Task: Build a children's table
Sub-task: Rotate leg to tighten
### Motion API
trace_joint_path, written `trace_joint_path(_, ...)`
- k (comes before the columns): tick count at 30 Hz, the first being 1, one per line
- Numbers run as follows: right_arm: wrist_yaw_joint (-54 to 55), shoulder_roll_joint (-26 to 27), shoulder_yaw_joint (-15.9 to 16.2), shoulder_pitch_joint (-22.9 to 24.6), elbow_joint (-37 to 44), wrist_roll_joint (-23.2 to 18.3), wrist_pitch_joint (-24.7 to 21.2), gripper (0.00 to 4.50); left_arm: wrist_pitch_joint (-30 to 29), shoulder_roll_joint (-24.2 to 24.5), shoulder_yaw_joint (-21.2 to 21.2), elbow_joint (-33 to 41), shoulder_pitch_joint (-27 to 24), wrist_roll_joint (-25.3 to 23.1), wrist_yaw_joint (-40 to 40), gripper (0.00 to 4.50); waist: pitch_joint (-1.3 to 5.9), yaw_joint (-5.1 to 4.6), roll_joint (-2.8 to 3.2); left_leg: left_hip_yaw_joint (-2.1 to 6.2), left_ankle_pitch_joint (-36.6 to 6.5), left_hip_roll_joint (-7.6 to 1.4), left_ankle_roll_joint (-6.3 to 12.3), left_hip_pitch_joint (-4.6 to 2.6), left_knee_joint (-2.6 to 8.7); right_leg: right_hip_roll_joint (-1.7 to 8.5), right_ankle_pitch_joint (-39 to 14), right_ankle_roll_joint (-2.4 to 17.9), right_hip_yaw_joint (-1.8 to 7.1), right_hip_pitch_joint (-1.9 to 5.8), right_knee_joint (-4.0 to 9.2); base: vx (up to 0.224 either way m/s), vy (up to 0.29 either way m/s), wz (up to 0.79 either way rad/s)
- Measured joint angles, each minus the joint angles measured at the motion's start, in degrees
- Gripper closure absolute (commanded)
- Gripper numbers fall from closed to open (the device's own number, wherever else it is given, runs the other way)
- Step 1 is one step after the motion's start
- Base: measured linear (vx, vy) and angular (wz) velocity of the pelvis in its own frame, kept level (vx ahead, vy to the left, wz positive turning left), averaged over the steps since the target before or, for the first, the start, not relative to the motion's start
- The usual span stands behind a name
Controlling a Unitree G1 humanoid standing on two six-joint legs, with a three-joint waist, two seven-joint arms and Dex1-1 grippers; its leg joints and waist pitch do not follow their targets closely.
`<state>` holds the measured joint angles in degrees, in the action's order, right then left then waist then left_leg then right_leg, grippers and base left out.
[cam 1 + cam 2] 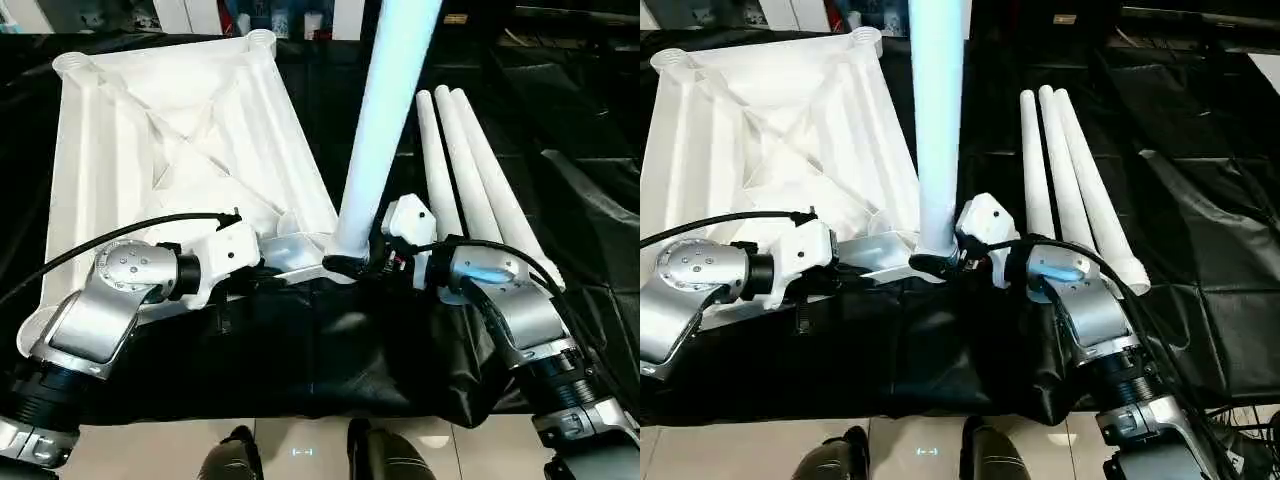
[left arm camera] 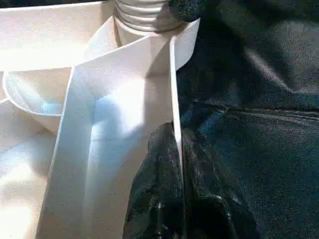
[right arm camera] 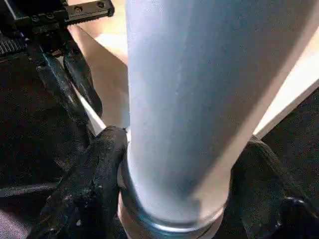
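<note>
between our right gripper (image 3: 174, 164) fingers stands a stiff, smooth leg (image 1: 385, 120), gripped low; left gripper (image 2: 179, 164) pinches the tabletop (image 1: 170, 130) rim.

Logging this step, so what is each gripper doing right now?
Left gripper: shut on the thin rim of the white plastic ribbed tabletop.
Right gripper: shut around the base of the upright white tubular leg at the corner socket.
</note>
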<state>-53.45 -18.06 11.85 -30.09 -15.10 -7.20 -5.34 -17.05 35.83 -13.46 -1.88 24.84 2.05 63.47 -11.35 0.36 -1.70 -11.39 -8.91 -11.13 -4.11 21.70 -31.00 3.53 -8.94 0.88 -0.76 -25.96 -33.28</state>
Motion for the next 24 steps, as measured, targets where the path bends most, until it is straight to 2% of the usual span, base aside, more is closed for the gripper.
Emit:
trace_joint_path(5, 0.0, 0.5, -0.2, -0.3, -1.5, 0.0, 1.0, 1.84, -0.2, 0.0, 0.0, -0.4, 0.2, 0.0, 0.0, 4.50, -0.02, -0.04, -0.09, 0.00, 0.0, 0.00, 0.00, -0.03, -0.09, 0.00, 0.0, 0.0, 0.01, 0.00, -0.13, 0.000, 0.000, 0.00)
trace_joint_path(8, 3.1, 2.8, -1.3, -0.3, -3.2, 0.0, 0.7, 1.84, -2.0, -0.6, 0.1, -0.9, 0.7, -0.1, -1.3, 4.50, -0.10, -0.15, -0.25, 0.02, 0.0, -0.03, 0.00, -0.24, -0.25, 0.00, 0.0, 0.1, 0.05, 0.11, -0.36, 0.000, 0.000, 0.00)
trace_joint_path(12, 13.1, 8.2, -4.8, -0.3, -5.5, 0.0, -1.1, 1.85, -5.2, -4.4, 0.1, -2.3, 3.0, -2.3, -6.4, 4.50, -0.21, -0.20, -0.45, 0.05, -0.2, -0.04, -0.34, -0.44, -0.45, 0.01, 0.1, 0.1, 0.12, 0.17, -0.62, 0.000, 0.000, 0.00)
trace_joint_path(16, 21.3, 11.8, -6.1, -0.5, -6.5, 0.5, -1.6, 1.85, -7.4, -7.3, 0.0, -3.8, 4.6, -3.7, -10.6, 4.50, -0.25, -0.16, -0.50, 0.09, -0.2, -0.04, -0.35, -0.46, -0.40, 0.01, 0.0, 0.0, 0.12, 0.17, -0.61, 0.000, 0.000, 0.00)
trace_joint_path(20, 32.9, 16.5, -8.4, -2.5, -9.8, 2.2, -2.0, 1.85, -10.8, -11.9, -0.4, -6.2, 7.4, -5.4, -16.0, 4.50, -0.28, -0.18, -0.54, 0.15, -0.2, 0.02, -0.36, -0.43, -0.34, 0.01, 0.0, 0.0, 0.13, 0.15, -0.41, 0.000, 0.000, 0.00)
trace_joint_path(22, 40.1, 19.9, -10.1, -4.7, -12.6, 3.3, -2.0, 1.85, -12.5, -14.6, -0.7, -8.3, 9.4, -6.6, -19.0, 4.50, -0.28, -0.16, -0.54, 0.19, -0.2, 0.07, -0.36, -0.40, -0.21, 0.01, 0.0, -0.1, 0.13, 0.18, -0.07, 0.000, 0.000, 0.00)
trace_joint_path(24, 43.7, 21.1, -10.7, -5.6, -13.9, 3.5, -2.0, 1.85, -13.0, -16.0, -1.1, -8.8, 9.8, -7.5, -20.7, 4.50, -0.26, -0.17, -0.57, 0.19, -0.2, 0.20, -0.36, -0.37, 0.11, 0.07, -0.1, -0.2, 0.13, 0.23, 0.39, 0.000, 0.000, 0.00)
